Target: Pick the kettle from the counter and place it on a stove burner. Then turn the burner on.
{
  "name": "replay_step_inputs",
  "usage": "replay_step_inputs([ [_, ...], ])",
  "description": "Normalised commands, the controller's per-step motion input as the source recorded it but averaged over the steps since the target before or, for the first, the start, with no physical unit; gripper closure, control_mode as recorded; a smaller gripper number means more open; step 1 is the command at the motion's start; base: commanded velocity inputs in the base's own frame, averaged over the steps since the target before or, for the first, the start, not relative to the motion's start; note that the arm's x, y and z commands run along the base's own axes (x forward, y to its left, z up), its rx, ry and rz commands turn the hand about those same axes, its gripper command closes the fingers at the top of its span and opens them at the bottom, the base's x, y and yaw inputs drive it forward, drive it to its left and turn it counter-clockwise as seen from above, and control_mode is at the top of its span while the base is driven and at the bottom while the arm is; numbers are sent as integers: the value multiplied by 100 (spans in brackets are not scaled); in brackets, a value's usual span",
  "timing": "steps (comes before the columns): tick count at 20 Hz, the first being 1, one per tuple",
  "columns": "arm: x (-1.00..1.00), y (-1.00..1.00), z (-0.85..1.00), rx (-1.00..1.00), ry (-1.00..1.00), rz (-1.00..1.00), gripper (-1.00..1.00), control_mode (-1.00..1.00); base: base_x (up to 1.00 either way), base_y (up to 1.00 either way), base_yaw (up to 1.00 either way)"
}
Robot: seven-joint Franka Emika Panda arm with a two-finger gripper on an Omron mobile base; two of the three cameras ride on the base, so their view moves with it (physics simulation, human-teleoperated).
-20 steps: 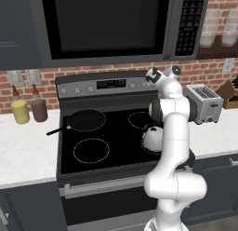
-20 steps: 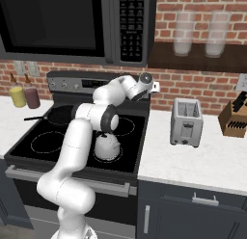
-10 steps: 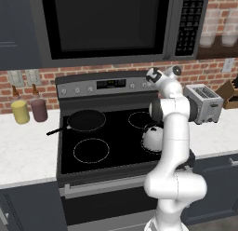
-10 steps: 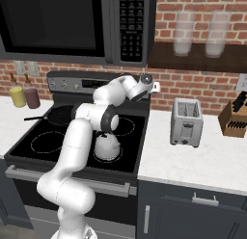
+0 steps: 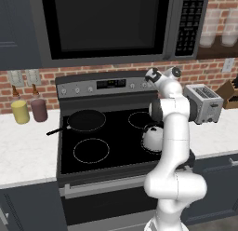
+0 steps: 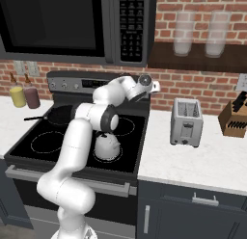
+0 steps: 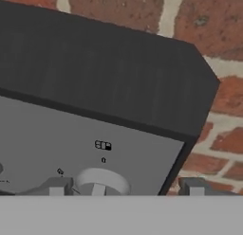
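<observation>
Kettle [image 6: 106, 145] is already sitting on the front right stove burner [image 5: 149, 148] of the black cooktop, off the white counter [image 6: 193, 158]. Frying pan [image 5: 85, 120] has the back left ring. The gripper [image 7: 126, 187] is up at the right end of the stove's control panel [image 5: 100, 85] with the jaws spread wide, one tip on each side of a round knob [image 7: 102, 183] (not pinching it as far as I can see). Toaster [image 6: 186, 121] stands on the counter right of the stove.
</observation>
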Motion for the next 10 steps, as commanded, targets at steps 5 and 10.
replay_step_inputs([
  [5,0,14,0,-40,-9,14,100,-100,0,0,0],
  [10,0,14,-7,-45,-13,16,100,-100,0,0,0],
])
